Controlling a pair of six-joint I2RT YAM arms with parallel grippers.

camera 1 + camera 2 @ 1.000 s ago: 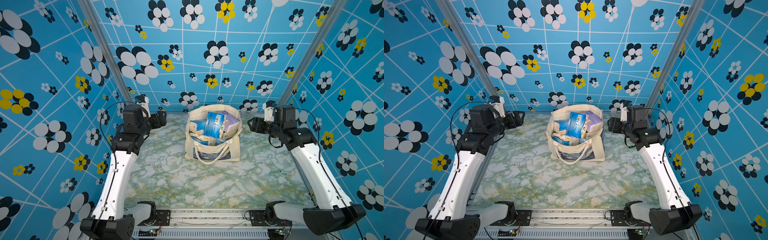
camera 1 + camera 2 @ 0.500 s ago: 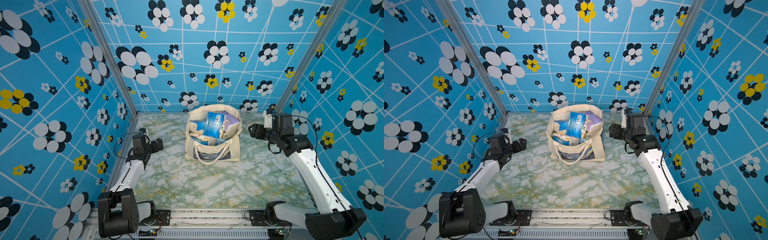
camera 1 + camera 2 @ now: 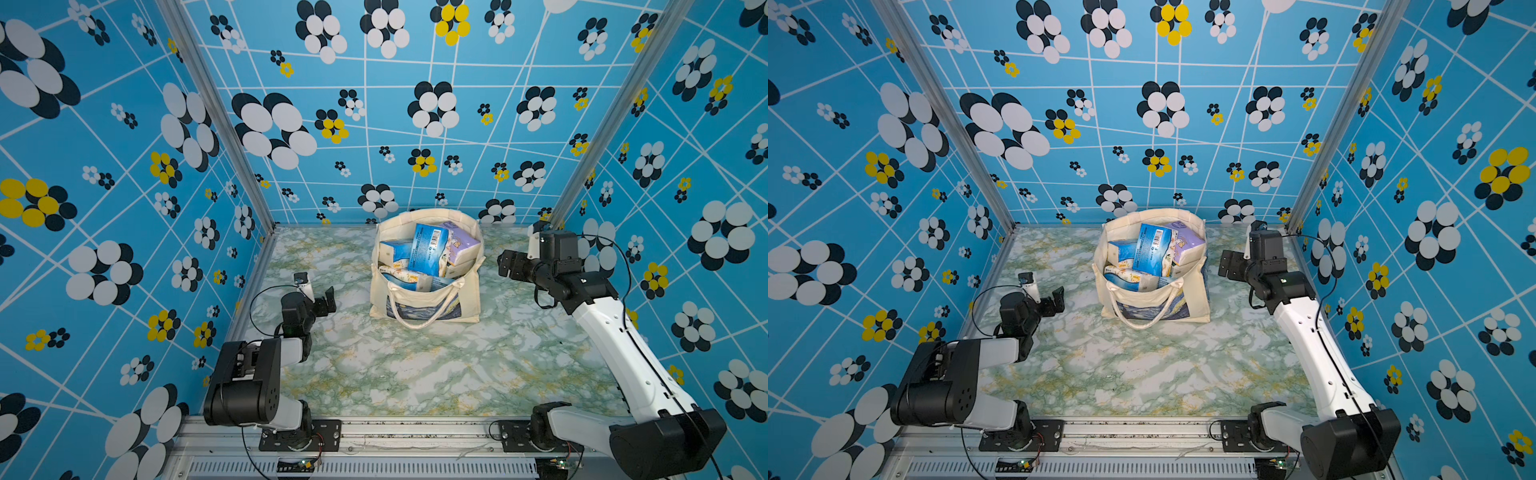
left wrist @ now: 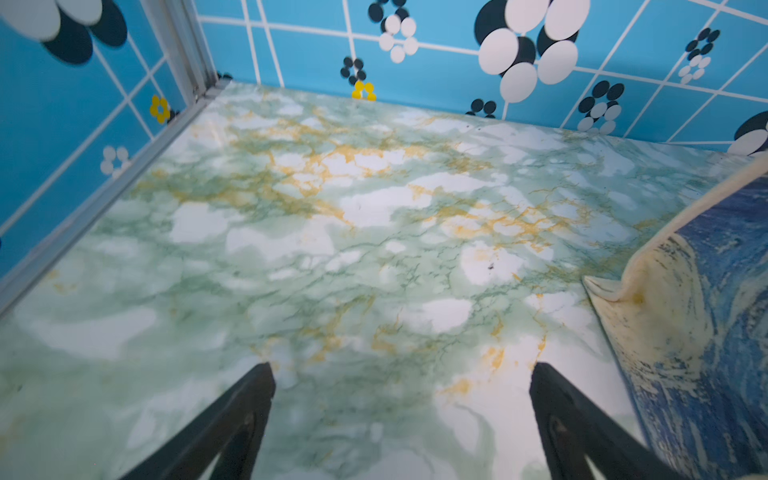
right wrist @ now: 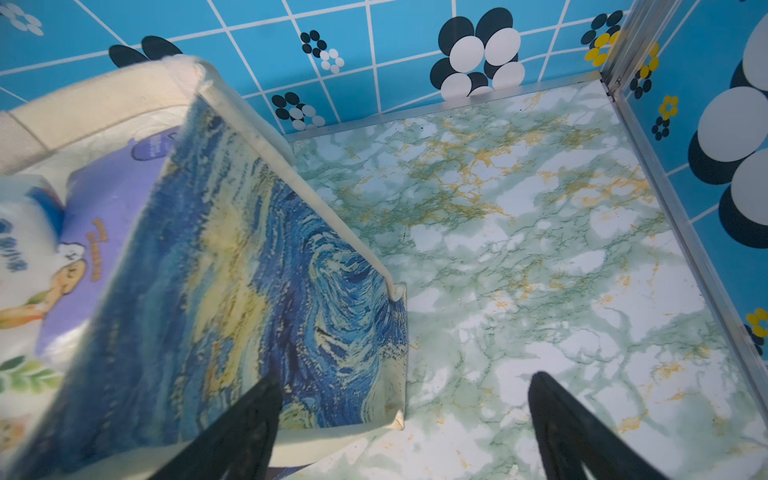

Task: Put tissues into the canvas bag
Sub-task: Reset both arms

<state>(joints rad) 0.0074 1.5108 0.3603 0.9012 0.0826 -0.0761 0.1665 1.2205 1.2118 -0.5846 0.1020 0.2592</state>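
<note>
The cream canvas bag [image 3: 467,297] [image 3: 1200,293] stands upright at the back middle of the table, its blue swirl print facing front and a handle drooping forward. Several packs of tissues [image 3: 428,249] [image 3: 1152,249], blue, white and lilac, fill it to the rim. My left gripper [image 3: 326,301] [image 3: 1054,301] hangs low over the table, left of the bag, open and empty. In the left wrist view the gripper [image 4: 402,370] frames bare marble beside the bag [image 4: 706,311]. My right gripper [image 3: 505,264] [image 3: 1227,264] is open and empty just right of the bag. The right wrist view shows the gripper [image 5: 407,380], the bag's printed side [image 5: 249,257] and a lilac pack [image 5: 104,199].
The green-and-yellow marbled tabletop [image 3: 415,374] is closed in by blue flower-patterned walls [image 3: 124,208] on the left, back and right. An aluminium rail [image 3: 415,430] with both arm bases runs along the front edge.
My left arm has folded down from beside the bag to low over the table at the left. The right gripper has dropped a little and its jaws have spread wider.
</note>
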